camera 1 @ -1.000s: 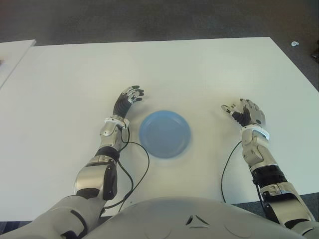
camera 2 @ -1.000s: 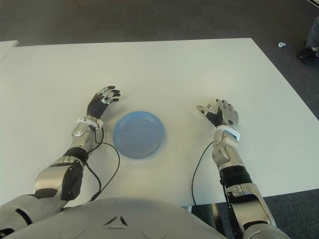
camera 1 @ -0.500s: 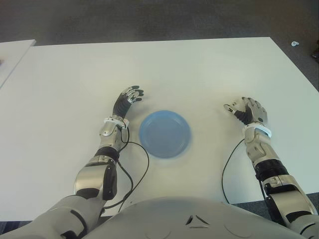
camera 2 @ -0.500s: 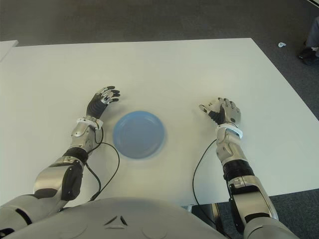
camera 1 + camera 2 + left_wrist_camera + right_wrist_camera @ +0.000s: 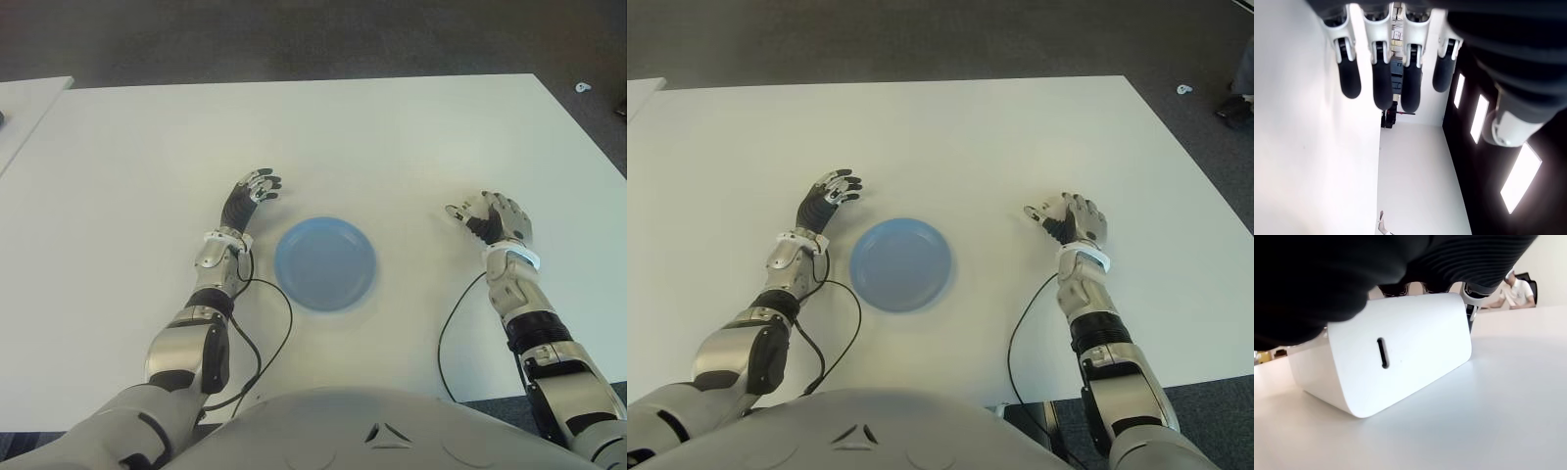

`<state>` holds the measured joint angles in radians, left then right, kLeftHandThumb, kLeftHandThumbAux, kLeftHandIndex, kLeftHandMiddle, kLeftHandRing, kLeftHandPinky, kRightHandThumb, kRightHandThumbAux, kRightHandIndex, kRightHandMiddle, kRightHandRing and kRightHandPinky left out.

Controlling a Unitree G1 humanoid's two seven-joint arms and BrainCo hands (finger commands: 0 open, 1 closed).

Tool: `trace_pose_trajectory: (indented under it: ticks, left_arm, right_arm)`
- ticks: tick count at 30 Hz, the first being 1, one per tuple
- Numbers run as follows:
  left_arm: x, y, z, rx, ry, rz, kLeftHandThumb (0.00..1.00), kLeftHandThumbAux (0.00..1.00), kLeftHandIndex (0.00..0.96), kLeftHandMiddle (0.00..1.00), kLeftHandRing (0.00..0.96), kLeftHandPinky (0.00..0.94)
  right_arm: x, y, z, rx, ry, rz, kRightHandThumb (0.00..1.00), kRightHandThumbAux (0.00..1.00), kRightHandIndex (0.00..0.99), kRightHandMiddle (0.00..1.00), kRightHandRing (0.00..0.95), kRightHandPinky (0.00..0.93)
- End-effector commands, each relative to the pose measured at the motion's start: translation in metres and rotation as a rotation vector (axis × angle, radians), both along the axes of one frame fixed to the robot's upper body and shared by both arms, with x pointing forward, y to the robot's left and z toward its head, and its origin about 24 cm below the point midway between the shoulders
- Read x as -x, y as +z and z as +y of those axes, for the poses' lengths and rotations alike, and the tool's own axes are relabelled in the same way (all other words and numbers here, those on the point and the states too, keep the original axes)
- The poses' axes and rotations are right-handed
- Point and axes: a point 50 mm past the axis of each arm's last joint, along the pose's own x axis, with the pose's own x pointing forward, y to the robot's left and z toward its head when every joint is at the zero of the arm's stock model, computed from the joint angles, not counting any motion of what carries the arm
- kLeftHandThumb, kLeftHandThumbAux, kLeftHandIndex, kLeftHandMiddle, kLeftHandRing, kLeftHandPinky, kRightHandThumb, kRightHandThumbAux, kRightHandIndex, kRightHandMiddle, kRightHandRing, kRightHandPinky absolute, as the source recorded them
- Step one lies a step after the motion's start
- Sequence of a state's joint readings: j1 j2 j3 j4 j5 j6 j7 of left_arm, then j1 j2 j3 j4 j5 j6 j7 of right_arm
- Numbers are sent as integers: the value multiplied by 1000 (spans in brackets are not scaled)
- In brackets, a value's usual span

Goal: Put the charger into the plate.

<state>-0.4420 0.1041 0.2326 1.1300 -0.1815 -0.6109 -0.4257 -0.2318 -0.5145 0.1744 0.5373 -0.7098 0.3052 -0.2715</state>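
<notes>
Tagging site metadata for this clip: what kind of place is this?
Probably an office or lab test room. A large plain white table stands on dark grey carpet, and the right wrist view shows a seated person in the background. The right hand covers the charger; left hand beside the blue plate.

White tabletop, big, bare. Dark grey carpet floor behind it. 2nd white table edge at far left. Small white scrap on floor far right. Person seated in bg, right wrist view.
</notes>
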Motion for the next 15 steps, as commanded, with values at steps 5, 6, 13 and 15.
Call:
trace_pose_trajectory:
  ticks: [5, 6, 13, 15]
  left_arm:
    - [9, -11, 4, 0, 13, 58, 39, 557, 262, 333, 323, 309]
    - [9, -11, 4, -2, 12, 58, 39, 558, 262, 334, 322, 308]
    - [9, -12, 5, -6, 10, 61, 33, 559, 260, 326, 313, 298]
    - [9, -12, 5, -6, 10, 61, 29, 558, 259, 324, 312, 300]
  right_arm:
    - [5, -1, -7, 26, -16, -27, 343, 127, 0, 0, 0, 0]
    - [5, 0, -7, 27, -16, -31, 343, 128, 0, 0, 0, 0]
    - [6, 0, -9, 32, -13, -50, 340, 132, 0, 0, 0, 0]
    - [7, 1, -9, 33, -12, -55, 339, 133, 0, 0, 0, 0]
